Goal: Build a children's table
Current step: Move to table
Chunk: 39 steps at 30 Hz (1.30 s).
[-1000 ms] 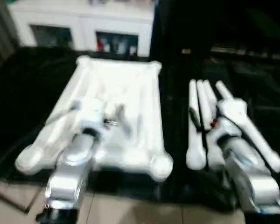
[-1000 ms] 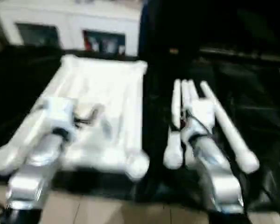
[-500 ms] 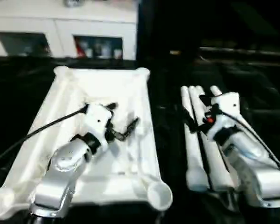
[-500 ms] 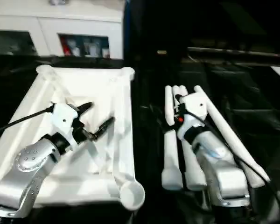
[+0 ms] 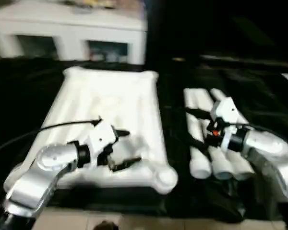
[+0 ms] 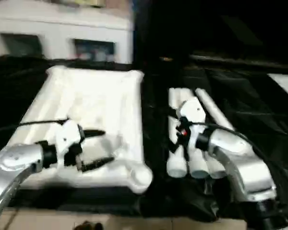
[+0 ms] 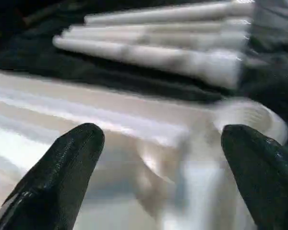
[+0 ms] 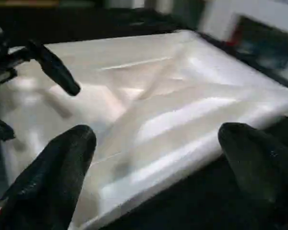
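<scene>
Since the earlier frames both forearms have been swung outward and their wrists turned, so that the left gripper (image 5: 119, 149) and the right gripper (image 5: 198, 125) are now pointed inward toward each other. Nearest on the left, the left gripper is held low over the near right part of the upturned tabletop (image 5: 110, 103), just beside its near right corner socket (image 5: 164, 175); its fingers (image 7: 62, 172) are spread wide apart and nothing is gripped. On the right, the right gripper is held with its jaws equally wide and empty at the left edge of the bundle of legs (image 5: 201, 139), which is laid side by side on the black-draped work table (image 5: 29, 91), thick ends nearest. The step in hand is judged to be the reach for a first leg, none being fitted yet. For the next move, one leg must be closed upon, lifted clear of its neighbours and brought to a socket. No containers are seen; every visible socket stands empty. Farthest back, white cabinets (image 5: 72, 36) are seen.
</scene>
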{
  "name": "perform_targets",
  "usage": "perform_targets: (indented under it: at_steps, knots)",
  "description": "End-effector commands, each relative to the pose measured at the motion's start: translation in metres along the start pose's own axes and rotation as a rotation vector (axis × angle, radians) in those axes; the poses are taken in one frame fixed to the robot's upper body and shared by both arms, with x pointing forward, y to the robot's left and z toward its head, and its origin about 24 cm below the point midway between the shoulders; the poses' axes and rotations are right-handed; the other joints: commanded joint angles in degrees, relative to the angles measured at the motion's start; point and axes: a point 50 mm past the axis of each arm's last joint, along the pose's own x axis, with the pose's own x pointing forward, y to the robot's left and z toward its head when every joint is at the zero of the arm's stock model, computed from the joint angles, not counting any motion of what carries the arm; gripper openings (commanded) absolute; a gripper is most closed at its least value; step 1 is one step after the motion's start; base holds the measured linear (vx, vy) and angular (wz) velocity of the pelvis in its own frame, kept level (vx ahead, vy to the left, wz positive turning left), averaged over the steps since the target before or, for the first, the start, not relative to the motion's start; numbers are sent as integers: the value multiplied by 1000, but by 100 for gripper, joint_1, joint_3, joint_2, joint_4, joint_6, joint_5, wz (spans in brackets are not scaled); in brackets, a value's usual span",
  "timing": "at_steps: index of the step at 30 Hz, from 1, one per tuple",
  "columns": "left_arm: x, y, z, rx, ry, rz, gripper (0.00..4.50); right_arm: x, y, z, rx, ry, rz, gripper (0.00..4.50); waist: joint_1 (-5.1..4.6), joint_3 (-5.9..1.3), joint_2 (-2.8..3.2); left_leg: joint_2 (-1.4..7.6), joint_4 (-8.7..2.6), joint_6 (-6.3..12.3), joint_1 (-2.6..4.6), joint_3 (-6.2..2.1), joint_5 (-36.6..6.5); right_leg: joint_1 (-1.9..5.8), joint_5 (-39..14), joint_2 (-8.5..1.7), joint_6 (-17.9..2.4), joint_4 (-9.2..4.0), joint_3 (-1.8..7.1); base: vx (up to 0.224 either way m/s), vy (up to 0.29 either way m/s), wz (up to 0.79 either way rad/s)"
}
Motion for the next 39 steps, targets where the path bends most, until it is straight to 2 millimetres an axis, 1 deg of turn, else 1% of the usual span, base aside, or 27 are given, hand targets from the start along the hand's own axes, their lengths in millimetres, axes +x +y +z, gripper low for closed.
perform_targets:
  at_steps: [1,2,3,4,5,6,7,8,9,10,11,12,13,14,15,16,17,20,21,23,25,27,29,34,36,37,39]
  knots:
    - [-3,10,-3,22,73,-11,449,4,1,4,-32,0,54,450,-29,-80,-16,122,-70,-223,301,-430,-873,58,-4039,-722,-806,-1338,370,0,0,0]
    - [-3,18,-5,27,101,15,449,5,-2,5,-32,-4,53,450,-40,-142,73,157,-256,-380,524,-398,-1523,-6,-3289,-457,-915,-1157,192,-178,-7,19]
    - [-4,21,-7,23,110,25,449,6,-2,5,-31,-5,54,450,-163,-115,259,332,-836,-522,706,-435,-4176,-136,-2291,153,-691,-919,-168,-178,-7,19]
    - [-4,30,-11,9,139,73,449,7,-3,4,-27,-8,56,450,-143,-113,389,594,-1382,-416,394,-468,-5458,251,-945,166,-707,-531,-382,-243,-33,13]
    - [-3,39,-10,1,128,120,449,8,-3,2,-11,-6,45,450,-3,-178,372,643,-1569,-276,92,-419,-5709,567,-96,135,-684,-13,-472,-199,5,13]
    - [-3,40,-9,-2,125,122,449,8,-3,2,-8,-7,47,450,481,-185,389,471,-1796,-193,-323,44,-5915,731,232,245,-527,320,-692,-199,5,13]
    - [-3,43,-7,-12,103,134,449,7,0,1,5,-8,55,450,567,-289,162,462,-1624,-201,-279,278,-4343,869,-1243,124,-420,465,-191,-157,-73,10]
    - [-2,44,-5,-11,95,138,449,7,0,1,8,-8,58,450,460,-357,-120,431,-1135,-375,202,285,-3035,526,-3082,-174,-99,-18,118,-38,-168,5]
    - [-1,46,-2,-11,80,130,449,5,2,1,24,-10,56,450,370,-145,-71,141,165,-112,618,-152,-454,-239,-5834,-877,-302,-1498,548,-38,-168,5]
    - [1,46,1,2,70,110,449,2,4,0,27,-10,55,450,529,-86,1,35,156,-1,365,-273,88,47,-5802,-693,-573,-1525,608,-26,-113,15]
    - [2,46,4,11,65,87,449,-1,4,0,29,-9,45,450,517,-72,-11,109,90,-109,414,-320,-134,91,-5451,-714,-673,-1467,548,-85,27,6]
    - [5,45,8,19,59,52,449,-5,4,0,32,-7,35,450,540,-136,213,321,-374,-436,573,-396,-1669,87,-4110,-483,-810,-1160,221,-85,27,6]
    - [11,43,14,20,42,-7,449,-10,2,-2,32,-2,34,450,443,-226,267,550,-897,-680,551,-474,-3446,172,-2221,-80,-870,-770,41,-100,86,-2]
    - [15,42,16,15,32,-32,449,-12,1,-4,32,-1,36,450,464,-284,451,585,-1028,-670,536,-533,-3861,255,-1330,-70,-921,-668,13,-85,96,-3]
    - [16,42,16,14,31,-36,449,-12,1,-5,32,0,36,450,427,-293,418,601,-1112,-567,543,-487,-4001,298,-741,-73,-948,-697,-18,-85,96,-3]
    - [21,39,16,36,37,-56,449,-14,1,-12,18,34,4,450,372,-310,367,545,-1174,-299,464,-375,-3405,418,-84,-193,-1019,-789,-33,-69,102,-7]
    - [22,39,16,41,40,-56,449,-15,1,-12,15,37,2,450,335,-286,326,514,-1185,-245,432,-306,-3165,434,-314,-235,-1002,-854,-18,-63,79,-10]
    - [32,33,17,57,32,-84,449,-16,4,-10,40,7,-18,450,152,-204,357,421,-1122,-342,394,-167,-2870,378,-2784,-453,-675,-1214,29,-38,44,-8]
    - [32,33,17,57,32,-84,449,-16,4,-10,40,7,-18,450,118,-222,338,418,-1111,-312,399,-148,-2746,375,-2879,-461,-638,-1245,22,0,0,0]
    - [44,29,18,56,11,-103,449,-23,6,-15,37,32,-55,450,26,-305,351,422,-1134,-155,278,-89,-1781,471,-2038,-409,-653,-1214,1,0,0,0]
    - [49,28,19,75,20,-128,449,-27,6,-16,36,40,-68,450,-24,-313,367,434,-1135,-79,264,-62,-1518,439,-1471,-355,-771,-1161,-10,0,0,0]
    - [52,28,19,92,40,-141,449,-30,5,-14,35,39,-67,450,-153,-250,372,403,-1128,-92,328,-32,-2274,337,-2162,-338,-824,-1231,-23,0,0,0]
    - [54,30,17,85,62,-150,432,-32,5,-12,29,43,-56,450,-198,-253,342,388,-1090,-97,350,-51,-2360,329,-2668,-383,-710,-1290,-23,0,0,0]
    - [53,37,5,41,162,-147,392,-34,6,-6,16,64,25,450,-262,-342,360,419,-1069,135,236,-16,-1512,363,-1225,-310,-1028,-1128,-6,0,0,0]
    - [53,38,2,12,184,-144,383,-35,7,-7,14,78,49,450,-288,-339,371,431,-1057,196,256,12,-1674,329,-1139,-309,-1250,-1116,-10,0,0,0]
    - [53,39,0,0,195,-142,368,-35,7,-8,14,88,66,450,-305,-342,301,416,-1033,195,244,40,-1799,311,-1257,-302,-1278,-1125,-5,0,0,0]
    - [53,41,-4,-25,230,-144,344,-35,7,-9,7,107,82,450,-272,-375,317,414,-1003,256,219,56,-1502,320,-947,-309,-1331,-1084,11,55,-10,-1]
